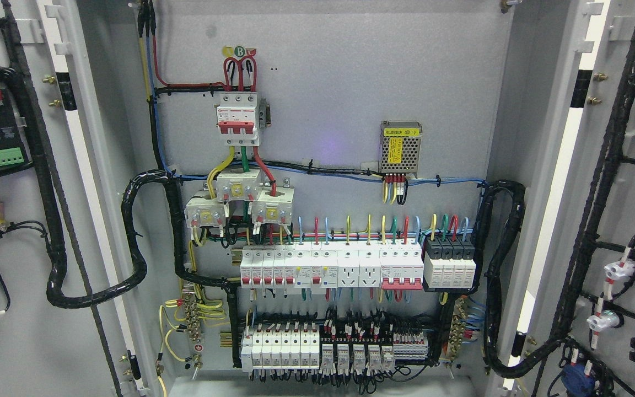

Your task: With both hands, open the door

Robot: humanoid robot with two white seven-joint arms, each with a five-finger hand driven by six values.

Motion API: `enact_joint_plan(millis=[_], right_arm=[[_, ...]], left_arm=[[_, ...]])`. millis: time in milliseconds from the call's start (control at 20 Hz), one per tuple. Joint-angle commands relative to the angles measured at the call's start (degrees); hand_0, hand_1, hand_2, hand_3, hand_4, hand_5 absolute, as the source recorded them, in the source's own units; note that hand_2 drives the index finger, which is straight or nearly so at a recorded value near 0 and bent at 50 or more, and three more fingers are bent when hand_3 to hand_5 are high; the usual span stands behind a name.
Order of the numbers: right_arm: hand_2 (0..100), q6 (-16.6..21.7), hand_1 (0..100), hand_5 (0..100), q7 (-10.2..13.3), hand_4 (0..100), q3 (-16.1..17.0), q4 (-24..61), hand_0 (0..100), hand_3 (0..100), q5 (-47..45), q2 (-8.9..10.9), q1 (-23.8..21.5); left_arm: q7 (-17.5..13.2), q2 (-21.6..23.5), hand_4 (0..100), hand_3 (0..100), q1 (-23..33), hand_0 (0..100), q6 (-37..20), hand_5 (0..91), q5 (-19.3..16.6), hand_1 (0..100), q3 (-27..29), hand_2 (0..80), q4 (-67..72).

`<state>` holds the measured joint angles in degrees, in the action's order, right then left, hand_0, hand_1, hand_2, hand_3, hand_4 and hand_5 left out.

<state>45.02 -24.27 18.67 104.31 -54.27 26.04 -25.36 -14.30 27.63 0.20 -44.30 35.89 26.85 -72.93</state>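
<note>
Doors [31, 220] swung wide, grey metal cabinet [328, 82] exposed.

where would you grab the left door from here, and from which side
Grip the left door along its free vertical edge, coming from the front. It stands swung fully open, and its inner face carries cable looms and terminals, so the bare edge strip is probably the only safe hold. No hands are visible.
</note>
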Motion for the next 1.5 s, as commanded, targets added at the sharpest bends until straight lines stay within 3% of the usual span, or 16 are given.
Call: enact_joint_plan(millis=[0, 651, 802, 902, 1052, 1252, 1453], right_arm=[[0, 1.5, 0, 0, 0.0, 0, 0.9, -1.0, 39, 0, -0.3, 0.77, 0.0], [0, 2.0, 0, 0, -0.1, 0, 0.2, 0.1, 39, 0, -0.3, 2.44, -0.2], [0, 3.9, 0, 0, -0.2, 0, -0.6, 1.8, 39, 0, -0.2, 2.96, -0.9], [0, 4.1, 0, 0, -0.2, 0, -2.0, 1.8, 39, 0, -0.2, 4.19, -0.8], [0, 4.4, 0, 0, -0.2, 0, -4.8, 2.0, 39, 0, -0.1, 4.54, -0.5], [0, 4.3, 0, 0, -0.4, 0, -8.5, 2.3, 39, 0, 0.0, 6.47, 0.6], [0, 4.3, 0, 0, -0.4, 0, -11.9, 2.3, 39, 0, 0.2, 6.57, 2.5]], left_arm=[[0.0, 0.1, 0, 0, 0.2, 0, -14.7, 0.0, 0.3, 0, -2.2, 0.0, -2.6], [0.0, -5.7, 0, 0, 7.7, 0, -14.7, 0.0, 0.1, 0, -7.3, 0.0, -20.5], [0.0, -6.9, 0, 0, 9.0, 0, -14.8, 0.0, -0.2, 0, -8.0, 0.0, -22.6], [0.0, -7.2, 0, 0, 10.6, 0, -14.7, 0.0, -0.2, 0, -9.1, 0.0, -24.4], [0.0, -7.6, 0, 0, 12.1, 0, -14.8, 0.0, -0.5, 0, -10.5, 0.0, -26.6], [0.0, -9.4, 0, 0, 13.7, 0, -14.8, 0.0, -4.2, 0, -13.9, 0.0, -29.2], [0.0, -12.1, 0, 0, 17.6, 0, -14.8, 0.0, -8.5, 0, -17.8, 0.0, -33.3]])
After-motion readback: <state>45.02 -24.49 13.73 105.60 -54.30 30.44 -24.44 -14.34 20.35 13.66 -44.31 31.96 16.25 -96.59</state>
